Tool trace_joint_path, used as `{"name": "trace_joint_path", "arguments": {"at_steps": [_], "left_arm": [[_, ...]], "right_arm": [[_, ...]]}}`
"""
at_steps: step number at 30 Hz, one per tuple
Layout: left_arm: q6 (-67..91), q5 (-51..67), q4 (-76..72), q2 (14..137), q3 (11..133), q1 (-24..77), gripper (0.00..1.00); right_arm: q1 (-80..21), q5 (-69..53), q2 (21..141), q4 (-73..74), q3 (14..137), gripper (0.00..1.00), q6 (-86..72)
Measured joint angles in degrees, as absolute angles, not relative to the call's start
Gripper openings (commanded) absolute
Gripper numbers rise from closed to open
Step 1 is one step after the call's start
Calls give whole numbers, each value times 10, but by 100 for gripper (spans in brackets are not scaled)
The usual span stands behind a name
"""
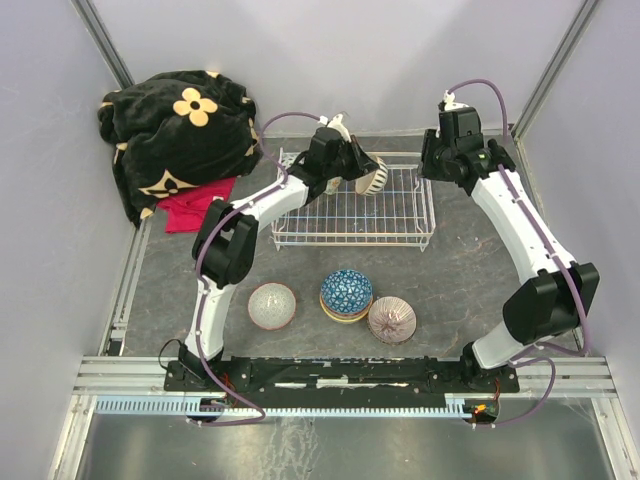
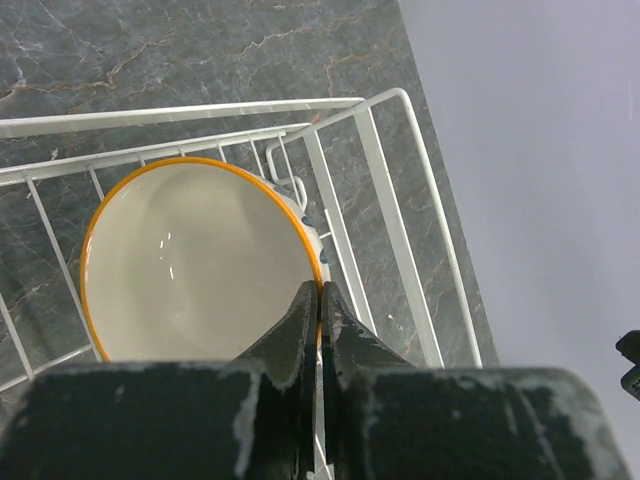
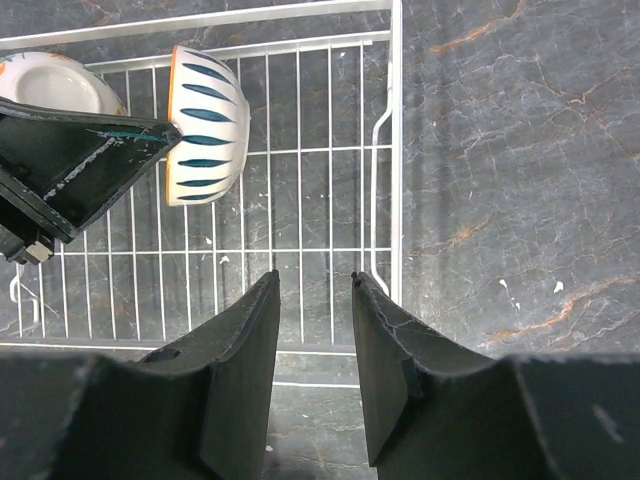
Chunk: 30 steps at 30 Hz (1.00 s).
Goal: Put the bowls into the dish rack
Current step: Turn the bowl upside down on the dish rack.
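We see the left gripper (image 2: 320, 295) pinched shut on the orange rim of a teal-striped bowl (image 3: 205, 125). One finger lies inside the cream hollow and the other outside, with the rim between them. The bowl stands on its edge inside the dish rack (image 1: 352, 242), near the middle of the rack's far side. Its open face is turned toward the left gripper and its striped back toward the rack's right end.

A second bowl (image 3: 45, 85), white inside, shows partly behind the left gripper, toward the rack's far left. We cannot tell how it rests.

The right gripper (image 3: 315, 300) hangs over the right end of the rack, just inside its right wire side. Its jaws are parted and there is nothing between them. The striped bowl is well apart from it, further along the grid floor.

The rest of the bowls sit on the table (image 1: 470, 265), between the rack and the near edge. They are a pink bowl (image 1: 272, 305), a blue bowl (image 1: 346, 291) stacked on others, and a purple-and-white bowl (image 1: 392, 318) just beside that stack.
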<state>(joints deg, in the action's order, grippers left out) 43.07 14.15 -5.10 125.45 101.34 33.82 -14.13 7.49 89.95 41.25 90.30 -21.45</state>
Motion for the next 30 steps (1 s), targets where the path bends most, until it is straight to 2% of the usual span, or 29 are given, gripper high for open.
{"name": "trace_joint_path", "arguments": {"at_steps": [19,30], "left_arm": [[539,147,-260,1245,892,328,3],[563,151,-310,1245,868,327,3]], "right_arm": [[-141,50,931,415,942,43,-218],[-145,38,943,416,957,43,-219]]}}
